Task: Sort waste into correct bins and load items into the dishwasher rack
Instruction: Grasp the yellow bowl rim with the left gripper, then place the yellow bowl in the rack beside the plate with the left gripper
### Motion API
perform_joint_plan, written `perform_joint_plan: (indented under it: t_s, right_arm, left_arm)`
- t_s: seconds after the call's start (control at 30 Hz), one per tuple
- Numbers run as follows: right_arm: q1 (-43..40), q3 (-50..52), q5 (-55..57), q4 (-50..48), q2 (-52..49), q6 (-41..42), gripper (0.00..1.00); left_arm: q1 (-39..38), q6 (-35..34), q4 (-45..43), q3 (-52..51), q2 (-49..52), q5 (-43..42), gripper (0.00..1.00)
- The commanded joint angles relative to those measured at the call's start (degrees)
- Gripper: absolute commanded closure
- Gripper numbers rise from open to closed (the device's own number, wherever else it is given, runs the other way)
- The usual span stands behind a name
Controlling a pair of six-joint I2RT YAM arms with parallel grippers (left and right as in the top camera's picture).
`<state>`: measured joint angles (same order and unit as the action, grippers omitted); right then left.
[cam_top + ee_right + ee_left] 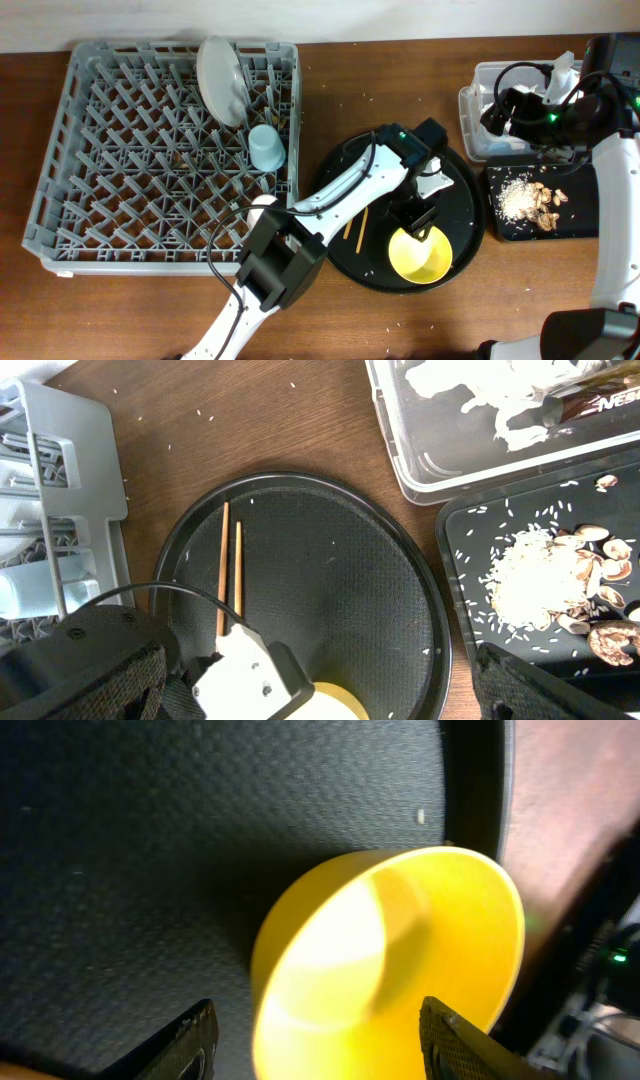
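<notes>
The yellow bowl [420,255] sits on the large round black tray [460,190]; in the left wrist view the bowl [390,960] looks tilted. My left gripper [418,215] is open, its fingers [325,1040] either side of the bowl's rim. The chopsticks [354,228] lie on the round tray, also in the right wrist view [228,565]. The white plate [222,78] and blue cup [267,147] stand in the grey rack [120,170]. My right gripper [510,112] is wide open and empty [320,700], high over the clear tub [478,100] holding napkins [490,400].
The shallow black tray [520,228] holds rice [517,200] and tan scraps [548,205]. Loose rice grains dot the round tray and the wood table. A pale cup [262,207] shows at the rack's near right corner, partly behind my left arm.
</notes>
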<state>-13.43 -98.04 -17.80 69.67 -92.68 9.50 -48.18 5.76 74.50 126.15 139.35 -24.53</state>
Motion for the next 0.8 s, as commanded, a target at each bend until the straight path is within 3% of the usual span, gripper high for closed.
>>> perform_joint_plan:
  t_s: [0.0,0.03,0.07,0.1,0.27,0.37,0.47,0.53,0.6,0.7,0.77]
  right_arm:
    - [-0.11,-0.37,0.52,-0.02,0.39,0.39,0.02]
    - [-0.11,-0.37,0.52,-0.02,0.39,0.39,0.01]
    - [-0.11,-0.37,0.52,-0.02,0.39,0.39,0.01]
    - [-0.11,-0.37,0.5,-0.02,0.39,0.39,0.02]
    - [-0.11,-0.37,0.52,0.0,0.39,0.39,0.02]
    - [-0.11,-0.37,0.5,-0.02,0.39,0.39,0.01]
    - [-0.11,-0.37,0.5,-0.02,0.39,0.39,0.02]
    - [-0.11,-0.37,0.52,-0.02,0.39,0.39,0.02]
    - [-0.11,-0.37,0.52,-0.02,0.39,0.39,0.02]
    - [-0.11,-0.37,0.52,-0.02,0.39,0.39,0.01]
    - [-0.11,-0.37,0.52,0.0,0.39,0.37,0.01]
  left_arm:
    - [-1.7,0.33,-0.72,0.04,3.72,10.73,0.36]
    - [-2.03,0.31,-0.72,0.04,5.4,10.84,0.42]
    - [-1.7,0.26,-0.7,0.37,5.6,10.84,0.6]
    - [-1.25,0.26,-0.48,1.09,5.6,10.78,0.71]
    - [0.55,-0.15,1.66,3.41,5.6,10.25,1.0]
    - [1.9,-0.13,4.35,8.5,5.6,12.07,1.0]
    - [7.61,-0.17,9.81,21.09,5.6,26.73,1.0]
    - [15.13,-0.17,8.9,31.89,5.6,38.34,1.0]
    - [22.53,-0.2,-1.2,37.53,5.6,59.1,1.0]
    - [26.8,-1.22,-13.77,37.07,7.32,76.3,1.0]
    - [28.11,-1.22,-17.38,37.07,10.14,84.59,1.0]
